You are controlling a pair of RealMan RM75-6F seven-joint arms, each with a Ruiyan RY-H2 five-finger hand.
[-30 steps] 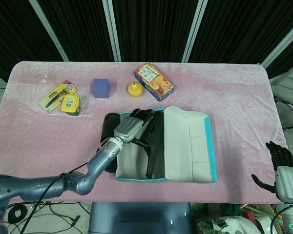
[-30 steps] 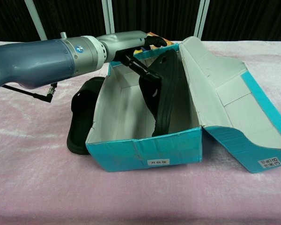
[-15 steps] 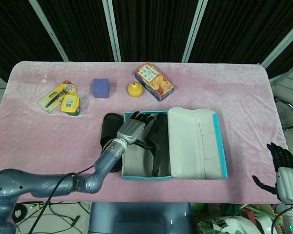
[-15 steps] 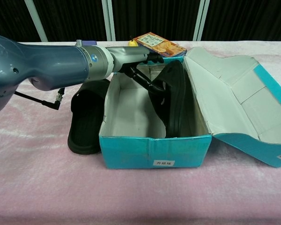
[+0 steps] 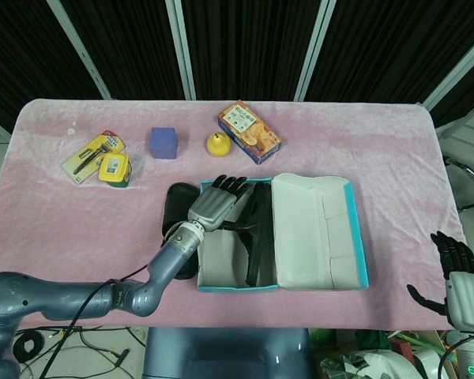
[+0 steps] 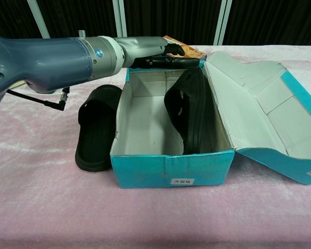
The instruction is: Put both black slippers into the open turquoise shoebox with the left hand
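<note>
The left robot hand (image 5: 216, 204) hovers open over the turquoise shoebox (image 5: 278, 232), one black slipper (image 5: 257, 233) inside.

This looks like a robot test lab or recording booth, not a home. A table draped in fuzzy pink cloth (image 5: 363, 142) fills the middle of the head view, backed by black curtain panels (image 5: 245, 47) hung between slanted pale metal frame bars (image 5: 179, 47) across the top of the frame. Loose black cables (image 5: 31, 343) and a grey equipment base (image 5: 221, 355) show along the lower edge. Unrelated props sit in a row toward the upper left — a blue cube (image 5: 163, 143), a small yellow fruit-like toy (image 5: 217, 144), an orange snack carton (image 5: 249, 131), a yellow carded tool pack (image 5: 92, 155)
</note>
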